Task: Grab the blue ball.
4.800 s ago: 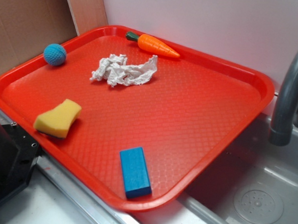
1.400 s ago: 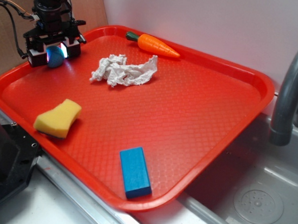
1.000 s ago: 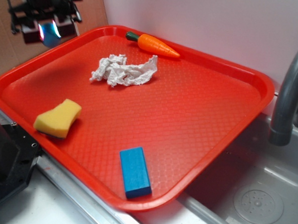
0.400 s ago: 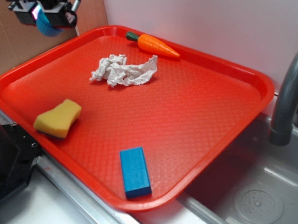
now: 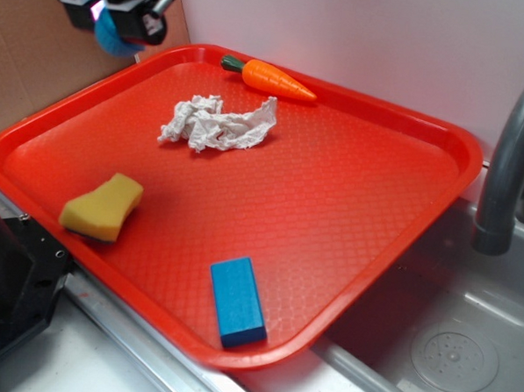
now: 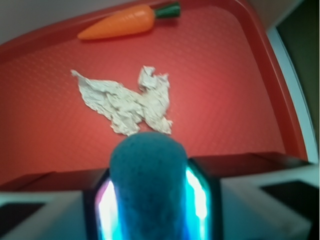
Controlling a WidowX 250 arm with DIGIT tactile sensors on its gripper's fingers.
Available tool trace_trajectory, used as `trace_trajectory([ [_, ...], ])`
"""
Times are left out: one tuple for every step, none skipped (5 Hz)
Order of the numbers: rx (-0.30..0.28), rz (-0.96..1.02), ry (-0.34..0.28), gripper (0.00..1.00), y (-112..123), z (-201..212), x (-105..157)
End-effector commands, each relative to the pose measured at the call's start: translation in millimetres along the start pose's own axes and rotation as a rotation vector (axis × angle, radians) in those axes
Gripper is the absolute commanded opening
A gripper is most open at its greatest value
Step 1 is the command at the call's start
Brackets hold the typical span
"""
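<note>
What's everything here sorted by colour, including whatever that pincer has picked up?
Blue: 2, the blue ball in the pincer and a block
Yellow: 1, sponge
Orange: 1, carrot
White: 1, crumpled paper
Red: 1, tray
Total: 6

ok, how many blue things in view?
2: blue ball held in the gripper above the tray's far-left corner; blue block lying near the tray's front edge.

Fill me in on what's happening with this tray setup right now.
The gripper is shut on the blue ball and holds it in the air above the far left corner of the red tray. On the tray lie a toy carrot, a crumpled paper towel, a yellow sponge and a blue block, none of them touched.
</note>
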State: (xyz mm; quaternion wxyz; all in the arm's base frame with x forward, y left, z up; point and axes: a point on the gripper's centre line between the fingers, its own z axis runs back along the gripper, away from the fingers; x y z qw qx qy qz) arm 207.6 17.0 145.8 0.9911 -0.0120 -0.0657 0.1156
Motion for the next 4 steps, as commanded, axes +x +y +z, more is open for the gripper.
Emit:
trace_trajectory([
  [0.021, -0.146, 0.059, 0.0, 12, 4, 23],
  [-0.014, -0.182, 0.044, 0.0, 18, 15, 21],
  [-0.018, -0.154, 0.032, 0.0, 27, 27, 23],
  [-0.02, -0.128, 0.015, 0.0, 34, 34, 22],
])
